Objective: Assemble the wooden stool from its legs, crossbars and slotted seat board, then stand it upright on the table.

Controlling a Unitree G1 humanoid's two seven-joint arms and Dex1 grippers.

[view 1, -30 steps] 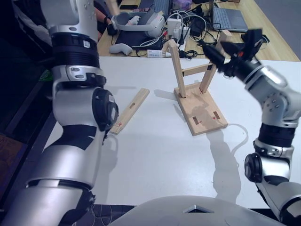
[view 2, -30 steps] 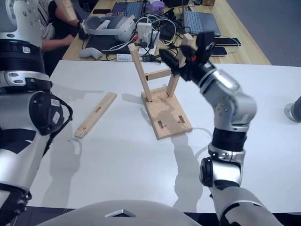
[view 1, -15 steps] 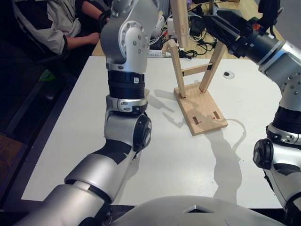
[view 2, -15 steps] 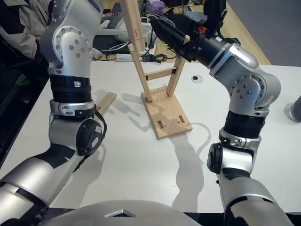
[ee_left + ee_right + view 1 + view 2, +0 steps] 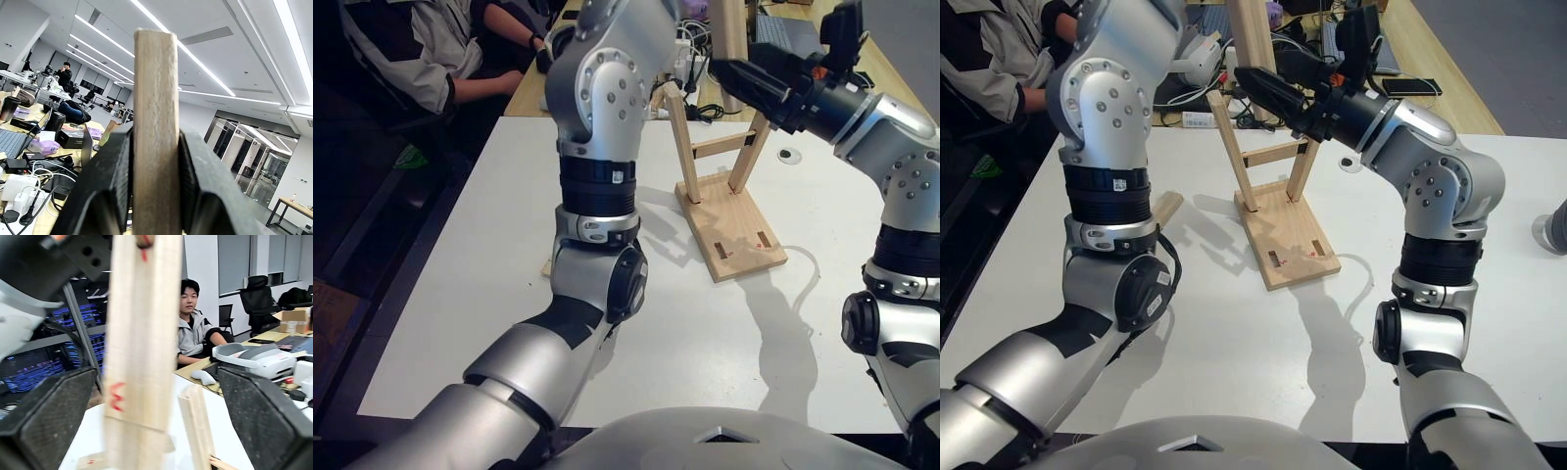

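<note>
Long ceiling light strips (image 5: 205, 58) lit the room brightly. The white desk (image 5: 646, 333) looked evenly bright, and the stool (image 5: 734, 230) cast a soft, pale shadow toward the desk's left edge.

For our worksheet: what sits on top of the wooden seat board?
Two upright wooden legs joined by a crossbar stand at the seat board's far end; both near slots are empty. Inserted leg ends are hidden.
</note>
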